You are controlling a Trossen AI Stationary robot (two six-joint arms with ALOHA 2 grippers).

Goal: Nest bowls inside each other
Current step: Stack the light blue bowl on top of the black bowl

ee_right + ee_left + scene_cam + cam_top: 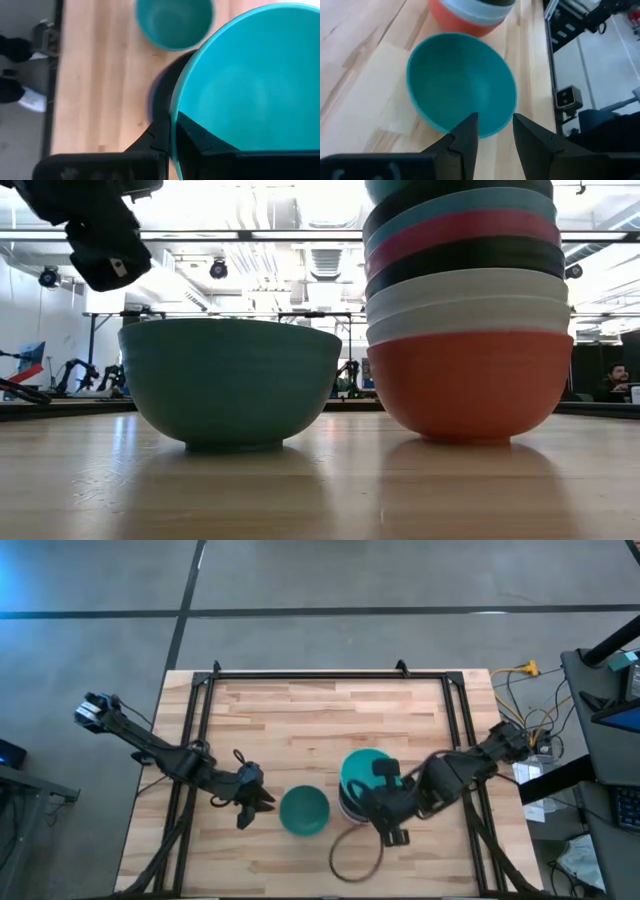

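Note:
A dark teal bowl [303, 811] [230, 380] [460, 80] stands upright on its base on the wooden table. To its right is a stack of nested bowls [468, 320], red-orange at the bottom, then white, black, magenta and blue ones. My right gripper [383, 776] [175, 127] is shut on a turquoise bowl [360, 768] [250, 75] at the top of that stack. My left gripper [258, 802] [492, 127] is open. It hangs above the table just left of the dark teal bowl, its fingers pointing at the bowl's nearest rim without touching it. My right gripper holds the turquoise bowl by its rim [174, 117], one finger [200, 139] inside the bowl and one finger [157, 140] outside. The bowl is upright over the stack; whether it sits in the black bowl [161, 95] beneath or hangs just above it, I cannot tell.
A thin dark cable hangs in a loop from my right arm. A black frame [330, 675] runs along the table's far and side edges. Cables [530, 710] hang off the right side. Bare wood lies across the far half.

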